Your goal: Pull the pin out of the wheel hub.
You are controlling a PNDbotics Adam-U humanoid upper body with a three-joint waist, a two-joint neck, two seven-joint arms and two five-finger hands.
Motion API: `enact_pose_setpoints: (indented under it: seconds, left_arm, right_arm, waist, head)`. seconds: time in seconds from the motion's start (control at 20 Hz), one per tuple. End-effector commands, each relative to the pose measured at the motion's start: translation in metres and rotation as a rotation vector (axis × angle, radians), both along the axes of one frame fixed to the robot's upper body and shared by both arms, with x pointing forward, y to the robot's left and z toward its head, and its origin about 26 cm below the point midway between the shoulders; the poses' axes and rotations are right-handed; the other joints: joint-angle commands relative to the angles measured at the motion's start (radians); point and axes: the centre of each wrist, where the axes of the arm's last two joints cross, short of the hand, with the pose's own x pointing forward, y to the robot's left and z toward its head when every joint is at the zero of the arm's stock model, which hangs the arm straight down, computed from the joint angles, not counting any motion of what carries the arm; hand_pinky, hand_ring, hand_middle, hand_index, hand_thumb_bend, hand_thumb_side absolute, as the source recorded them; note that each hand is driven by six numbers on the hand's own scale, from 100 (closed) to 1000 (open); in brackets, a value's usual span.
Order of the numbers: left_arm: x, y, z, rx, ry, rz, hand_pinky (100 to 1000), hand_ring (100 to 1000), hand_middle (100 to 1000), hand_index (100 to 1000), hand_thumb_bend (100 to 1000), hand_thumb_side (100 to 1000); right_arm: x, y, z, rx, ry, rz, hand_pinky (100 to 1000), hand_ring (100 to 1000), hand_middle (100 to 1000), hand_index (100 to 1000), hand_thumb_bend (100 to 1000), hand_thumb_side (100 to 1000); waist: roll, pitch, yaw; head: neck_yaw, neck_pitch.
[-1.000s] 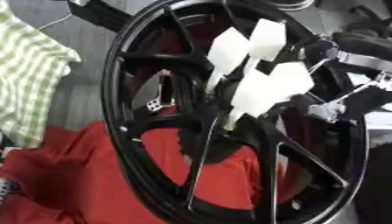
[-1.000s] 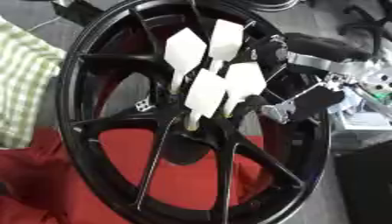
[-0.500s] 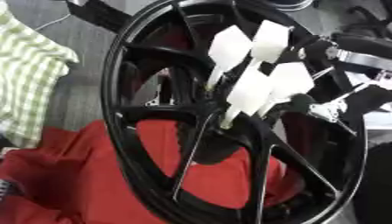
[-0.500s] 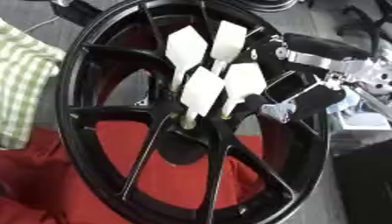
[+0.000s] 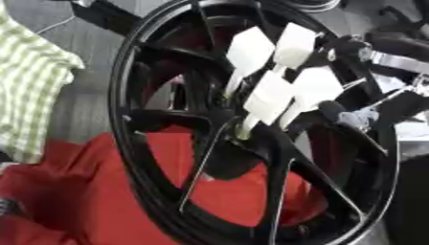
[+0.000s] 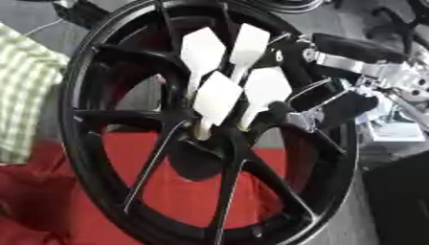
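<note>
A black spoked wheel hub (image 6: pixel 126 119) stands on edge and fills both views. Several white pins with flat diamond-shaped heads stick out of its centre; the nearest to my right hand is the lower right pin (image 6: pixel 265 90). My right hand (image 6: pixel 311 111) comes in from the right, with its arm (image 6: pixel 356 50) above it. A dark finger (image 6: pixel 281 112) lies against that pin's stem. The finger blends with the black hub, so its hold on the pin is unclear. A dark finger of my left hand shows at the top left edge.
A red cloth (image 5: pixel 100 172) lies under and behind the wheel's lower half. A green checked cloth (image 5: pixel 29 91) lies at the left. Grey floor shows at the top left, and dark equipment stands at the right edge.
The wheel has turned a little clockwise. My right hand stays beside the lower right pin, and all the pins are still in the hub.
</note>
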Motion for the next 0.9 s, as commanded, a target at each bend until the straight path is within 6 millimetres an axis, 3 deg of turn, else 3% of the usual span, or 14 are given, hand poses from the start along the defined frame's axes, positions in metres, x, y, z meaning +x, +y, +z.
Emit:
enact_pose_setpoints:
  seconds: [0.05,0.4,0.9]
  left_arm:
    - [-0.003,0.001,0.006,0.011,-0.023,0.006,574,686,600,739,100,771]
    - [-0.003,0.001,0.007,0.009,-0.021,0.006,575,686,598,739,100,772]
    - [-0.003,0.003,0.006,0.009,-0.016,0.016,576,685,597,739,100,771]
  right_arm:
    - [-0.003,-0.003,0.016,-0.010,-0.034,-0.017,863,687,353,477,100,275]
    - [-0.003,-0.003,0.019,-0.001,-0.029,-0.029,861,671,340,471,100,287]
    - [-0.006,-0.009,0.031,0.054,-0.053,-0.029,864,670,340,471,100,231]
  waist:
    - [0.012,-0.031,-0.003]
    - [0.012,-0.033,-0.001]
    - [0.007,-0.040,-0.006]
  head:
    - [0.000,-0.009]
    - [-0.004,-0.011]
    - [0.003,-0.014]
